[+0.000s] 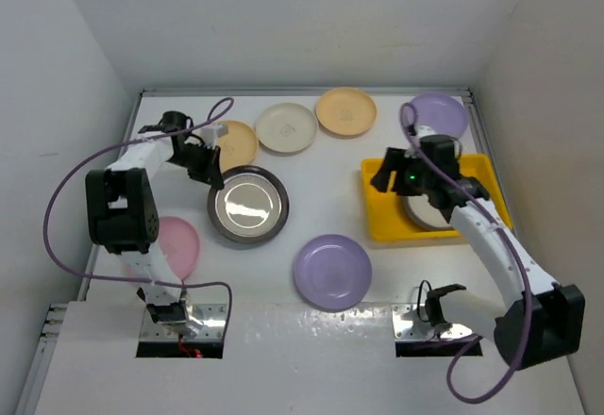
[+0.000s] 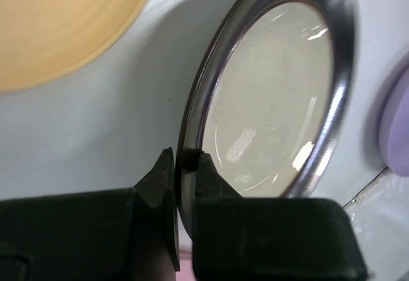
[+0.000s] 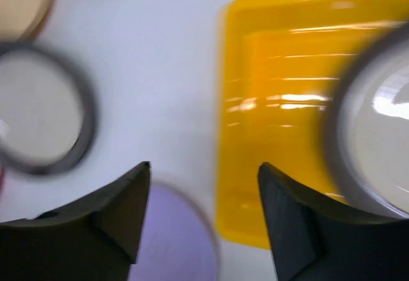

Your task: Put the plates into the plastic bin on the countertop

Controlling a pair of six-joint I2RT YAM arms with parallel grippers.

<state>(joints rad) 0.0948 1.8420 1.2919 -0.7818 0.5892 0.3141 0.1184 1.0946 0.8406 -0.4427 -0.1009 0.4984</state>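
Flanking grey-rimmed plate [image 1: 248,206]: orange plate [image 1: 243,141], lilac plate [image 1: 331,272].

bin [image 1: 382,219]: yellow | rimmed plate [image 1: 248,206]: dark-grey rim, cream centre | near plate [image 1: 331,272]: lilac | countertop [image 1: 316,184]: white

Gripper [image 3: 203,169] spread, grey-rim plate [image 3: 377,134] in yel. bin [image 3: 255,70]
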